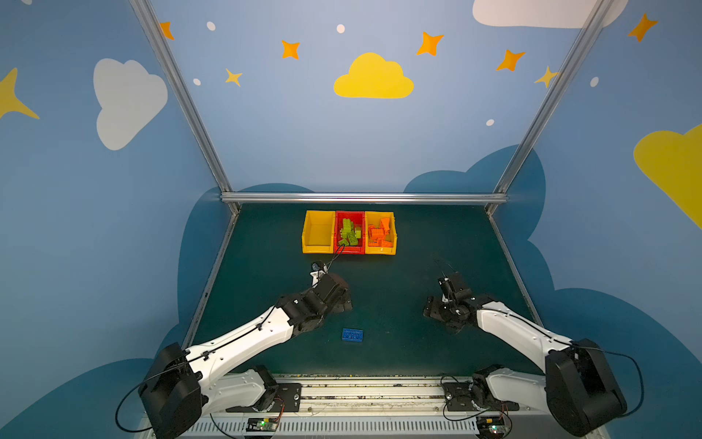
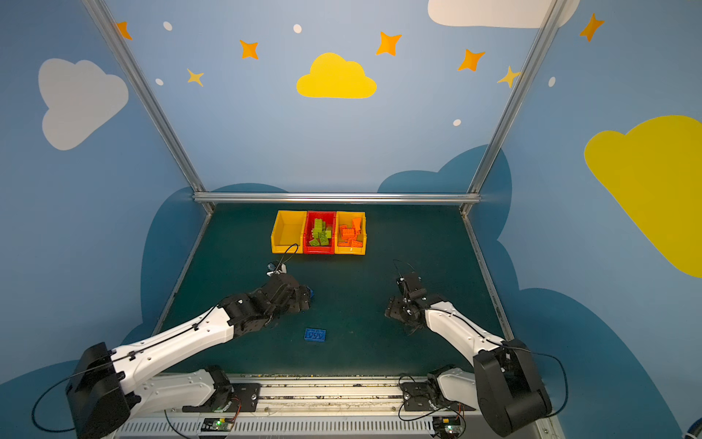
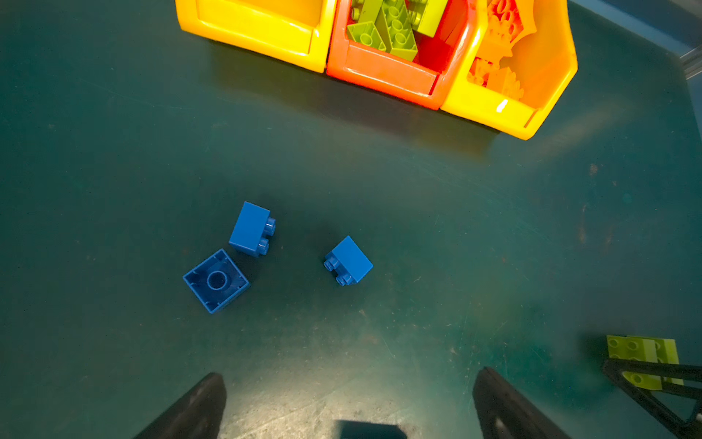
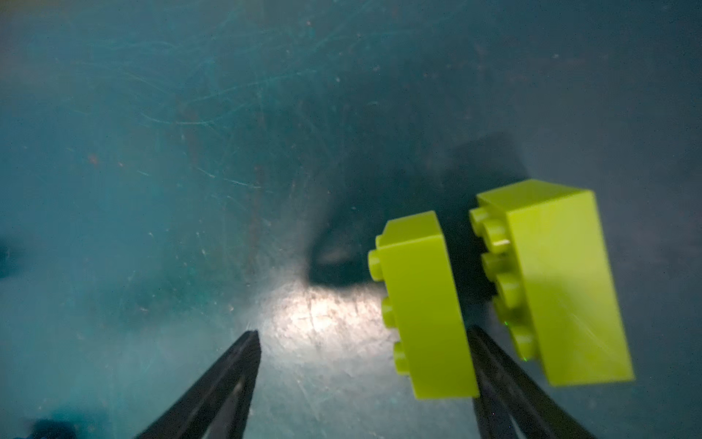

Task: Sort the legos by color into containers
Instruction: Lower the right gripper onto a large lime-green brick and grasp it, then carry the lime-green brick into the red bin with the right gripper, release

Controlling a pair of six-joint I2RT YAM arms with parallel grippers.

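While the red bin (image 3: 387, 72) holds green legos (image 3: 399, 34) and 1 yellow bin (image 1: 380, 249) orange ones (image 1: 380, 235), the right fingers (image 4: 228, 380) stand spread around a thin green brick (image 4: 421, 311), not yet pinching it; I think they must close squarely, then lift. A thicker green brick (image 4: 562, 281) lies just outside them. The left fingers (image 3: 197, 406), spread wide and empty, hover over 3 blue bricks (image 3: 347, 262); the other yellow bin (image 1: 317, 249) looks empty. The dark green surface (image 1: 399, 342) is scratched; the walls (image 1: 285, 133) are blue with painted clouds (image 1: 374, 78).

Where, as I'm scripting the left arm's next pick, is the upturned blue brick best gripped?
Grip the upturned blue brick from straight above, across the two outer walls clear of the neighbouring blue brick. Hollow side up, its flat parallel walls stand exposed; the neighbour crowds one side.
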